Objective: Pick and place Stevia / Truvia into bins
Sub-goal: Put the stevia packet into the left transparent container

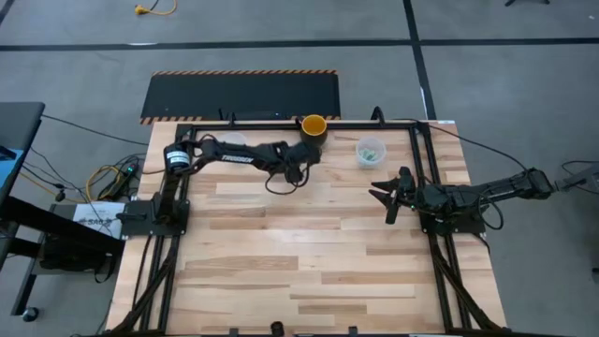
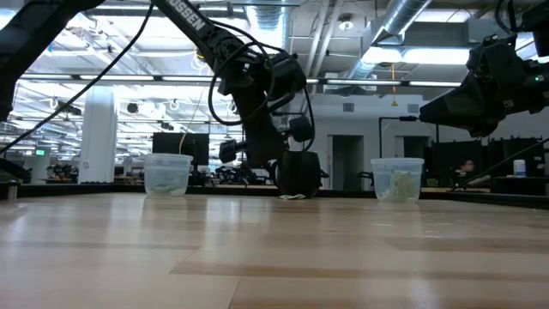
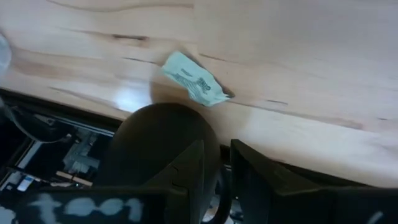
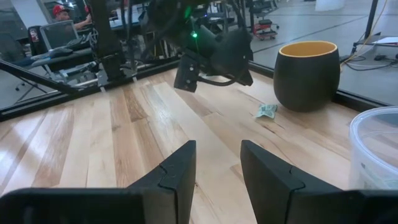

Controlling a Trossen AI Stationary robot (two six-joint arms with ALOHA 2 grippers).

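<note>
One light green and white Stevia / Truvia sachet point(image 3: 196, 79) lies flat on the wood beside the foot of a dark cup with a yellow-orange inside point(image 4: 308, 74); it also shows in the right wrist view point(image 4: 267, 111) and the low view point(image 2: 292, 196). My left gripper point(image 1: 304, 161) hovers slanting down near that cup, its fingers point(image 3: 186, 168) a narrow gap apart with nothing between them. One clear bin point(image 1: 370, 151) at the far right holds several sachets. The other clear bin point(image 2: 167, 173) stands farther left. My right gripper point(image 1: 384, 195) waits open at the table's right.
The dark cup point(image 1: 314, 125) stands at the table's far edge between the two bins, close to my left gripper. A black frame rail point(image 1: 281, 120) runs along the far edge. Bare wood point(image 1: 299, 253) fills the middle and near part of the table.
</note>
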